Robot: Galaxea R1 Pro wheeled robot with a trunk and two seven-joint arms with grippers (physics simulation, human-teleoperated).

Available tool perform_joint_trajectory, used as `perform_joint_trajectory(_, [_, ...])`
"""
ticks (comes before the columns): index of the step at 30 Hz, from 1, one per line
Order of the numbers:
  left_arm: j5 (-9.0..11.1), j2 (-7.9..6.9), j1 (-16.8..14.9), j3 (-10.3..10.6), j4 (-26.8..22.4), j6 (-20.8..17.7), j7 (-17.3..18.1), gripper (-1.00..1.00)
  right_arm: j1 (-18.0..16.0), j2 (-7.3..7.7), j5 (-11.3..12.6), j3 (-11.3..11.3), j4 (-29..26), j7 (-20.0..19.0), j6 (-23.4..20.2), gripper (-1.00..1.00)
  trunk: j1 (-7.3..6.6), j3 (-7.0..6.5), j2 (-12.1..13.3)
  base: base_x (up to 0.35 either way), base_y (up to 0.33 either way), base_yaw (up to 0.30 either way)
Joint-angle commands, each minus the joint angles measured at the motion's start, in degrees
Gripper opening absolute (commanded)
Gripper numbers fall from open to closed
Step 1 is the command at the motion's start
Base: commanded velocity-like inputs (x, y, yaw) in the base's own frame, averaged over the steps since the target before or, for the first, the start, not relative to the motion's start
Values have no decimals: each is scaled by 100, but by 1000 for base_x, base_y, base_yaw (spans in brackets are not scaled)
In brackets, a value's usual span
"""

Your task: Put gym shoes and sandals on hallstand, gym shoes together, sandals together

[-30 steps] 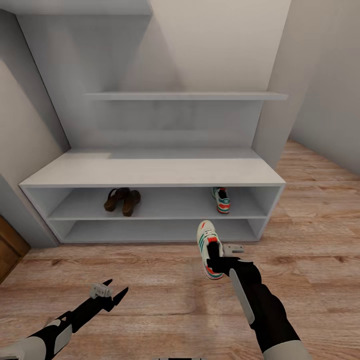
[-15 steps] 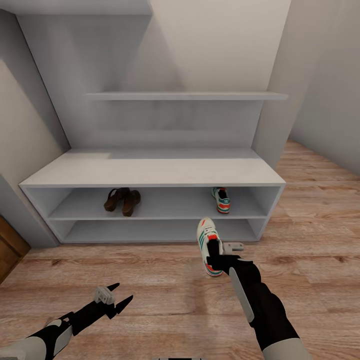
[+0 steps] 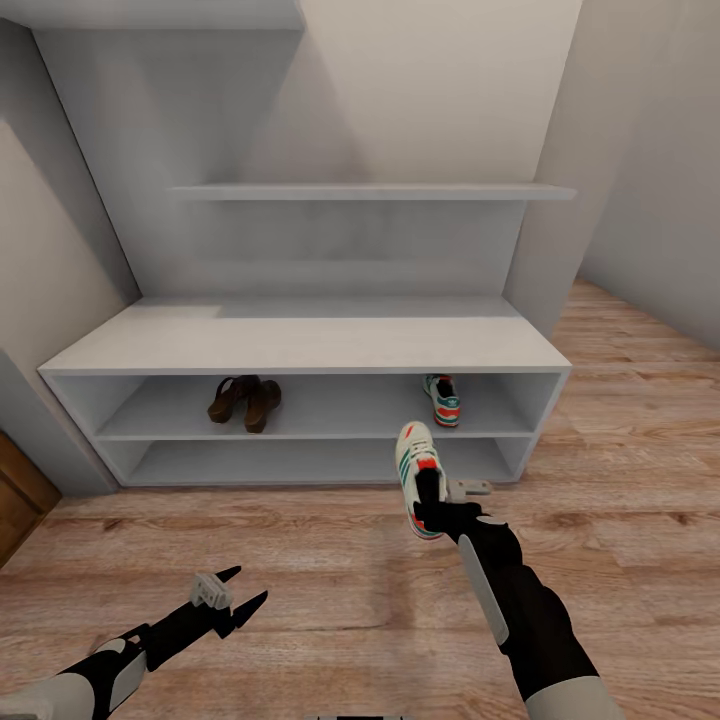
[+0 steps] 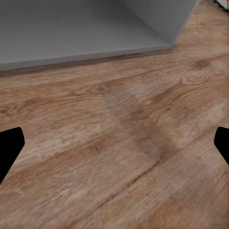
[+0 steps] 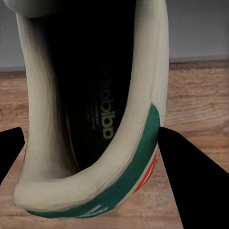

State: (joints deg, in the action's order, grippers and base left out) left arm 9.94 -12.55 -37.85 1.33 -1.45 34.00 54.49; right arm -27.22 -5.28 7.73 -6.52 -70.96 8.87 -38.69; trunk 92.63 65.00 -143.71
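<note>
Second gym shoe is up off the floor, toe aimed at the rack — right gripper pinching its heel collar, probably so it slides in beside its mate. Sandals already paired on that shelf. Left gripper hangs spread, holding nothing.

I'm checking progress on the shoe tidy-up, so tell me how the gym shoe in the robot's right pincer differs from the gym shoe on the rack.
The held gym shoe hangs above the corridor floor, gripped at its heel by the right pincer; the shelved gym shoe rests in the hallstand's upper bay, untouched. The held one points toe toward the rack; the shelved one shows its heel patch outward. Both are white with green stripes and red-orange patches.
</note>
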Motion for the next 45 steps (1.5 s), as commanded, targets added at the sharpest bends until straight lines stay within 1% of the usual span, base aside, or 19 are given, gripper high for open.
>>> perform_joint_trajectory(1, [43, 8, -3, 15, 4, 1, 37, 100, -1, 1, 61, -8, -6, 53, -17, -100, -1, 5, -2, 0, 0, 0])
perform_joint_trajectory(5, [43, 48, -3, 18, 4, 1, 90, 100, -3, 1, 61, -8, -9, 53, -9, -100, -1, 5, -2, 0, 0, 0])
perform_joint_trajectory(12, [43, 58, -3, 93, 4, 1, 104, 100, -3, 1, 62, -8, -15, 53, -10, -100, -1, 5, -2, 10, 0, 0])
perform_joint_trajectory(21, [43, 85, -3, 120, 4, 1, 112, 100, -3, 2, 62, 0, -23, 53, -13, -100, -1, 5, -2, 241, 0, 0])
perform_joint_trajectory(30, [43, 86, 19, 121, 10, 1, 114, 100, -3, 7, 62, 1, -24, 53, -16, -100, -1, 5, -2, 68, 0, 0])
perform_joint_trajectory(45, [43, 86, 23, 130, 6, 1, 114, 100, -3, 8, 62, 1, -32, 53, -16, -100, -1, 5, -2, 278, 0, 0])
